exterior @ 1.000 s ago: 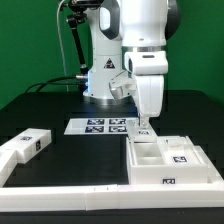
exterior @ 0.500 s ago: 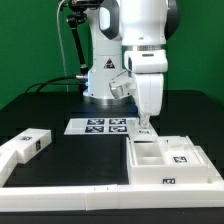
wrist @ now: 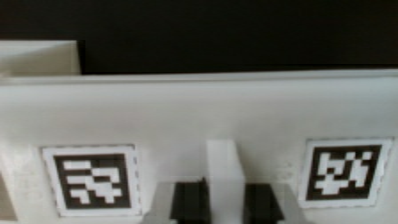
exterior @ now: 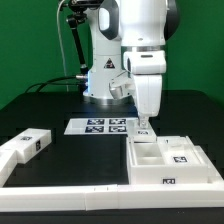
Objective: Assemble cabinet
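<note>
The white cabinet shell (exterior: 150,172) lies open side up at the exterior view's right, with a tagged white block (exterior: 181,153) on its right part. My gripper (exterior: 146,128) points straight down at the shell's back edge. In the wrist view the two dark fingers (wrist: 187,205) stand close on either side of a thin white ridge (wrist: 222,165) of a tagged white piece, between two marker tags. The gripper (wrist: 222,205) looks shut on that ridge. A second tagged block (exterior: 28,144) lies at the exterior view's left, apart from the gripper.
The marker board (exterior: 103,126) lies flat behind the shell, in front of the robot base. A long low white rail (exterior: 90,197) runs along the front and turns up the left side. Black table surface lies between the left block and the shell.
</note>
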Controlling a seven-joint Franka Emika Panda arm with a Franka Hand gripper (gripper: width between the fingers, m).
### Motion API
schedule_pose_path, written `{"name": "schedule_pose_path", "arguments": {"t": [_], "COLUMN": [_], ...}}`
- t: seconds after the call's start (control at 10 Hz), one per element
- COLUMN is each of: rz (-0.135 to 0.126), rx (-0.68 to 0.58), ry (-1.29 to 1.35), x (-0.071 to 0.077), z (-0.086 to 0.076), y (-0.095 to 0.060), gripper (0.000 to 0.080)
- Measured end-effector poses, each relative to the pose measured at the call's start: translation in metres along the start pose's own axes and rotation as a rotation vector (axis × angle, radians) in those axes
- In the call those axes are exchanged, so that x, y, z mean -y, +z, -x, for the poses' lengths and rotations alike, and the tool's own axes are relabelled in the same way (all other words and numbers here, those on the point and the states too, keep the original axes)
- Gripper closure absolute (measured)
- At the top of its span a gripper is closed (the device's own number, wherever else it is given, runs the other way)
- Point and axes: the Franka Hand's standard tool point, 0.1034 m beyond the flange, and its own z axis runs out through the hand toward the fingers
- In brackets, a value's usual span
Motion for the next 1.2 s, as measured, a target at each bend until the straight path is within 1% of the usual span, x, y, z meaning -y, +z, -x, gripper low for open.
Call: {"name": "schedule_pose_path", "arguments": {"t": [0.7,0.8,0.9,1.0,1.2], "rz": [-0.004,-0.006,-0.002,-0.01,-0.037], "rx": [-0.001,-0.002,-0.005,0.0,0.019], "ry": [0.015,0.012,0.013,0.019,0.02], "x": [0.0,0.001,0.0,0.0,-0.001], "z": [-0.003,-0.002,0.001,0.005,0.008], "y": [0.001,0.003,0.004,0.004,0.001], "gripper": [0.0729,0.0728,0.0729,0.0729,0.0728]}}
